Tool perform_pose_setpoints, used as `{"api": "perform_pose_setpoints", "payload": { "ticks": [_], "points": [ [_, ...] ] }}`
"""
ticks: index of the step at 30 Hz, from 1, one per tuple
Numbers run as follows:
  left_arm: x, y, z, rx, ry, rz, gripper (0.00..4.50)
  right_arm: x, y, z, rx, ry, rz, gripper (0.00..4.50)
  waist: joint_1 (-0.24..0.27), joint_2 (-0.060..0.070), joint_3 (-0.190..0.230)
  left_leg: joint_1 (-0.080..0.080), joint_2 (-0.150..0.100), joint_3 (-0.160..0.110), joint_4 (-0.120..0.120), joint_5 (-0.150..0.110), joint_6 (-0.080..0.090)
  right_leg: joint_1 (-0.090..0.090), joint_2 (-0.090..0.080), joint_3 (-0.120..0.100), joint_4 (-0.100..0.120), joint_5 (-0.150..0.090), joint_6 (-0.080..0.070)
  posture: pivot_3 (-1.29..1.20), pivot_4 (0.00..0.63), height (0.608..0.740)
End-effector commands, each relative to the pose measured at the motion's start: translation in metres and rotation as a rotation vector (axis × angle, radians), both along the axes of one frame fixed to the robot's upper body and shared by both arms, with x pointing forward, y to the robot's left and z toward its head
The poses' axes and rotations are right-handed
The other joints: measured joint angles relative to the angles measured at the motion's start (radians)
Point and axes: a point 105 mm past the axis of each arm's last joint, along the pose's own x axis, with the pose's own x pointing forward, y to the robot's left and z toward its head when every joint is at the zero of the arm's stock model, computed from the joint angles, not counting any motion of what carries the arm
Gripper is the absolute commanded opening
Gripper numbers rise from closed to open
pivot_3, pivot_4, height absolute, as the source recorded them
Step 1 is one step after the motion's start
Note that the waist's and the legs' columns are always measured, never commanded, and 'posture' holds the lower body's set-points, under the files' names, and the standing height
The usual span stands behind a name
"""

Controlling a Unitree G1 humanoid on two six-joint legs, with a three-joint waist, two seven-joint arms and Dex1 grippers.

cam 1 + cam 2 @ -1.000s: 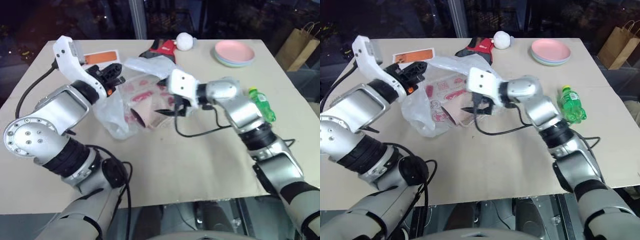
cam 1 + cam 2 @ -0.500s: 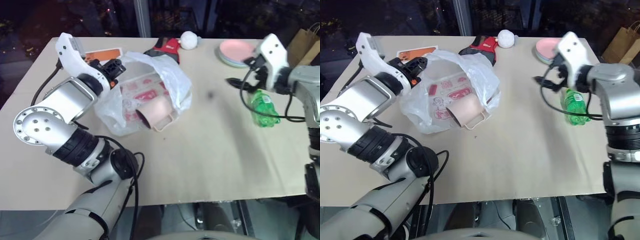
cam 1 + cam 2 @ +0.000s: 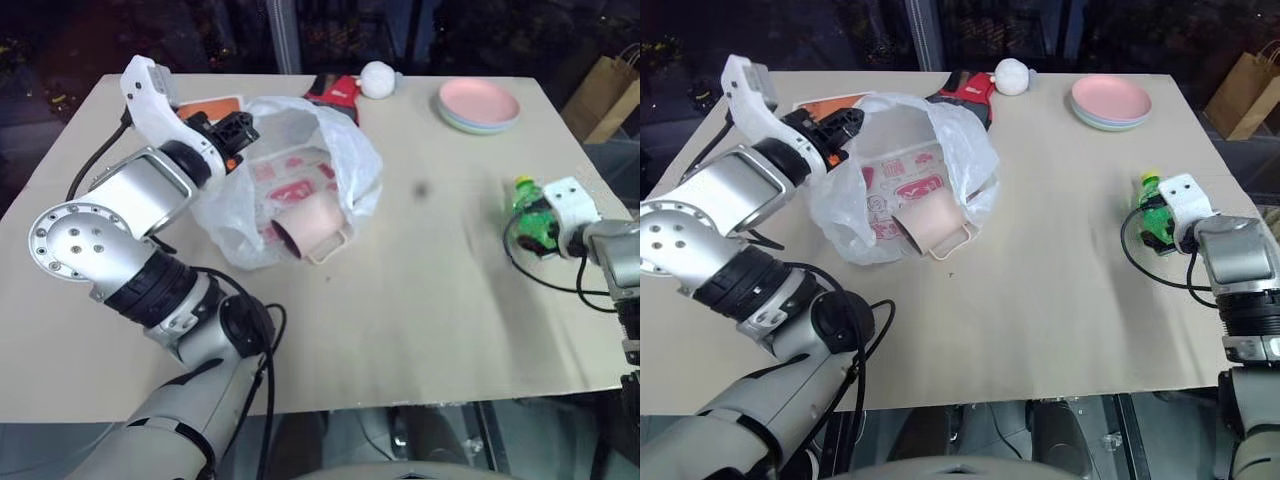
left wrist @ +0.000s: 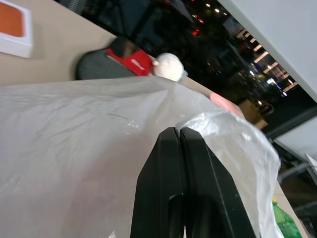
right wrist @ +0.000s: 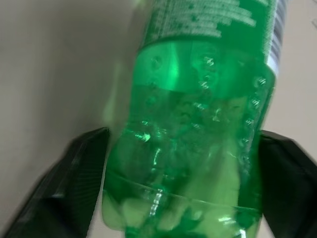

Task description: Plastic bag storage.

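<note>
- Left eye view: the thin translucent white plastic bag with red print sits at about 10 o'clock on the beige tabletop, mouth held up and open. A pink plastic mug lies on its side at the bag's opening. The left gripper pinches the bag's rim at the bag's 10 o'clock.
- Right eye view: the right gripper is down at the green plastic bottle, at 3 o'clock on the table, well apart from the bag. Stacked pastel plates at 1 o'clock; red-and-dark glove and white ball at 12.
- Left wrist view: black fingers pressed together on the bag film.
- Right wrist view: fingers stand wide, one either side of the bottle's base; contact unclear.
- Judgement: step in hand is fetching the bottle for loading. Next calls for clamping the bottle, then carrying it to the open mouth while the left hand holds the rim up.
</note>
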Motion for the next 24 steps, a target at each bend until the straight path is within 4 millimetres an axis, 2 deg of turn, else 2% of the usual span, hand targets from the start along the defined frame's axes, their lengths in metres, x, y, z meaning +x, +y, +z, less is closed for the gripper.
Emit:
{"api": "perform_pose_setpoints", "payload": {
  "ticks": [1, 5, 7, 9, 12, 14, 16, 18, 21, 22, 24],
  "points": [
    [-0.003, 0.000, 0.009, 0.020, -0.037, -0.005, 0.00, 0.004, -0.006, 0.006, 0.010, -0.048, -0.031, 3.18, 0.000, 0.000, 0.000, 0.000, 0.000, 0.000, 0.000, 0.000, 0.000, 0.001, 0.000, 0.000, 0.000, 0.000, 0.000, 0.00, 0.150, 0.740],
    [-0.003, -0.001, 0.009, 0.020, -0.037, -0.009, 0.00, 0.011, -0.005, 0.023, 0.017, -0.143, -0.014, 3.18, -0.001, 0.000, 0.000, 0.001, 0.000, 0.000, 0.001, 0.000, 0.000, 0.001, 0.000, 0.000, 0.000, 0.001, 0.001, 0.00, 0.150, 0.740],
    [-0.002, -0.001, 0.009, 0.021, -0.037, -0.011, 0.00, 0.016, 0.005, 0.038, 0.033, -0.219, 0.065, 3.18, -0.001, 0.000, 0.000, 0.000, 0.000, 0.000, 0.002, 0.000, 0.000, 0.001, 0.000, 0.000, 0.000, 0.001, 0.002, 0.00, 0.150, 0.740],
    [-0.002, -0.001, 0.008, 0.021, -0.037, -0.012, 0.00, 0.016, 0.035, 0.058, 0.106, -0.315, 0.282, 3.18, -0.003, 0.002, 0.001, 0.000, 0.000, 0.000, 0.002, 0.000, 0.000, 0.001, 0.000, 0.000, 0.000, 0.001, 0.002, 0.00, 0.150, 0.740],
    [-0.002, -0.001, 0.008, 0.021, -0.035, -0.017, 0.00, -0.002, 0.076, 0.091, 0.279, -0.405, 0.575, 3.18, -0.006, 0.005, 0.003, 0.000, 0.000, 0.000, 0.001, 0.000, 0.000, 0.000, 0.000, 0.000, 0.000, 0.001, 0.002, 0.00, 0.150, 0.740],
    [-0.001, -0.003, 0.006, 0.023, -0.029, -0.026, 0.00, -0.031, 0.111, 0.119, 0.429, -0.451, 0.822, 3.18, -0.005, 0.006, 0.004, 0.000, 0.000, 0.000, 0.000, 0.000, 0.000, 0.000, 0.001, 0.000, -0.001, 0.001, 0.002, 0.00, 0.150, 0.740],
    [0.000, -0.006, 0.005, 0.024, -0.025, -0.035, 0.00, -0.060, 0.139, 0.134, 0.532, -0.420, 1.018, 3.18, 0.000, 0.006, 0.004, -0.002, 0.000, -0.002, -0.001, 0.000, 0.000, 0.000, 0.000, -0.001, -0.002, 0.001, 0.002, 0.00, 0.150, 0.740],
    [0.000, -0.008, 0.004, 0.022, -0.024, -0.044, 0.00, -0.082, 0.162, 0.133, 0.571, -0.345, 1.162, 3.18, 0.004, 0.006, 0.004, -0.002, 0.000, -0.002, -0.001, 0.000, 0.000, 0.000, 0.000, -0.001, -0.003, 0.001, 0.002, 0.00, 0.150, 0.740],
    [0.001, -0.012, 0.003, 0.019, -0.022, -0.063, 0.00, -0.116, 0.208, 0.119, 0.626, -0.179, 1.360, 3.18, 0.004, 0.006, 0.004, -0.002, 0.000, -0.004, 0.000, 0.000, 0.000, 0.002, 0.000, -0.004, -0.003, 0.001, 0.002, 0.00, 0.150, 0.740],
    [0.001, -0.013, 0.002, 0.019, -0.023, -0.068, 0.00, -0.119, 0.216, 0.115, 0.633, -0.154, 1.375, 3.18, 0.003, 0.006, 0.004, -0.002, 0.000, -0.004, 0.001, 0.000, 0.001, 0.002, 0.000, -0.004, -0.002, 0.001, 0.001, 0.00, 0.150, 0.740],
    [0.000, -0.015, 0.002, 0.020, -0.026, -0.079, 0.00, -0.112, 0.227, 0.104, 0.632, -0.130, 1.326, 3.18, 0.003, 0.006, 0.004, -0.001, 0.000, -0.005, 0.001, -0.001, 0.001, 0.002, 0.000, -0.004, -0.001, 0.001, 0.001, 0.00, 0.150, 0.740]
  ]
}}
